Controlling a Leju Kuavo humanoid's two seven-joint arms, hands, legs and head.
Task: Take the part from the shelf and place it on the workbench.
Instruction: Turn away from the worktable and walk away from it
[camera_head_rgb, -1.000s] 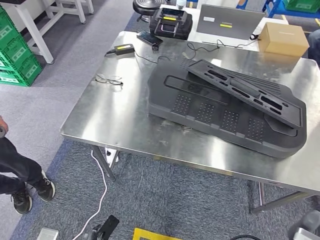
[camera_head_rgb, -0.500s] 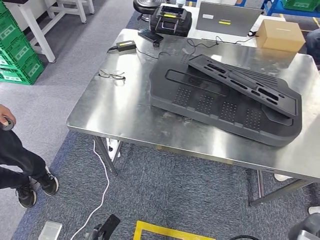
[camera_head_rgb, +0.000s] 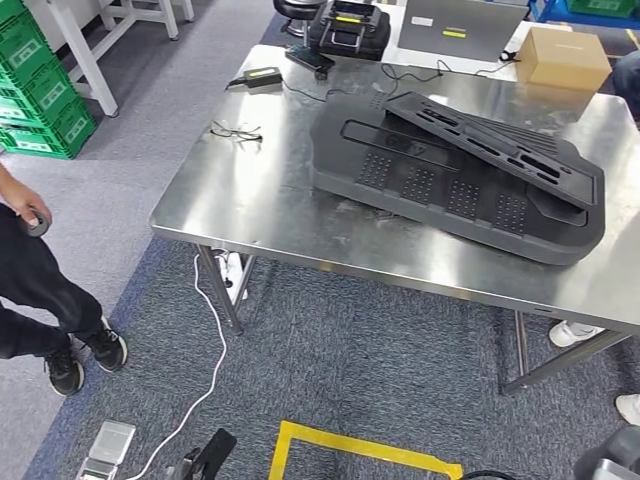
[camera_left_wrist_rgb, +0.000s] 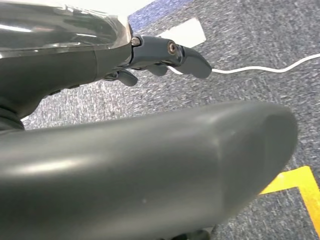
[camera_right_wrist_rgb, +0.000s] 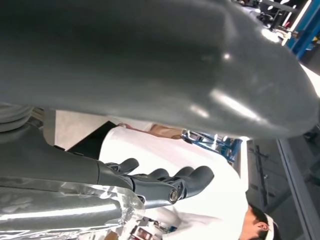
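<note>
Since the earlier pictures our whole view has shifted: the camera has moved, so the surface (camera_head_rgb: 249, 200) now sits higher and further right in the head view, and more floor shows below it. We see no shift of the things on it.

Left hand (camera_left_wrist_rgb: 166, 52): hanging low over grey carpet, fingers (camera_left_wrist_rgb: 188, 56) loosely extended and apart, holding nothing. Just beyond the fingertips a white cable (camera_left_wrist_rgb: 264, 68) runs across the floor; a yellow floor line (camera_left_wrist_rgb: 298, 182) lies off to the thumb side.

Right hand (camera_right_wrist_rgb: 162, 185): fingers (camera_right_wrist_rgb: 196, 177) stretched out and apart, nothing in them. Beyond them stands a person in a white shirt (camera_right_wrist_rgb: 211, 200).

The part (camera_head_rgb: 490, 140), a long black slotted panel, lies tilted on top of a large black tray (camera_head_rgb: 423, 185) on the surface, well ahead of both hands and touched by neither.

Also on the surface: glasses (camera_head_rgb: 235, 131), a black adapter (camera_head_rgb: 264, 76), a cardboard box (camera_head_rgb: 562, 57). Green crates (camera_head_rgb: 38, 95) stand far left; another person's legs (camera_head_rgb: 38, 290) are at the left edge of the head view.
</note>
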